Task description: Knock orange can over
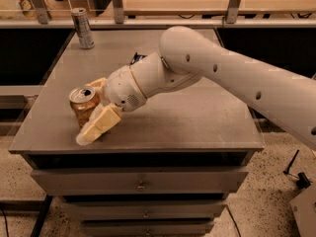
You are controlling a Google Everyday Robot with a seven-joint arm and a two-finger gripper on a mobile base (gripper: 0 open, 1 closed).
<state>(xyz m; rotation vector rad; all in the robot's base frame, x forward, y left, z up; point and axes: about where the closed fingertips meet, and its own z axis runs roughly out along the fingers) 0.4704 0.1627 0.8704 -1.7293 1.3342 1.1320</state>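
The orange can (80, 107) stands on the grey cabinet top (187, 117) near its front left corner, silver pull-tab top showing. My gripper (88, 111) is open, with the can partly between its cream fingers. The near finger (98, 126) lies against the can's front right side and hides its lower part. The far finger (97, 83) sits just behind the can's rim. The white arm reaches in from the right across the top.
A slimmer silver-grey can (82, 28) stands upright at the back left of the top. A railing with posts (117, 4) runs behind the cabinet. Drawers (143, 184) face front below the top. The left and front edges are close to the orange can.
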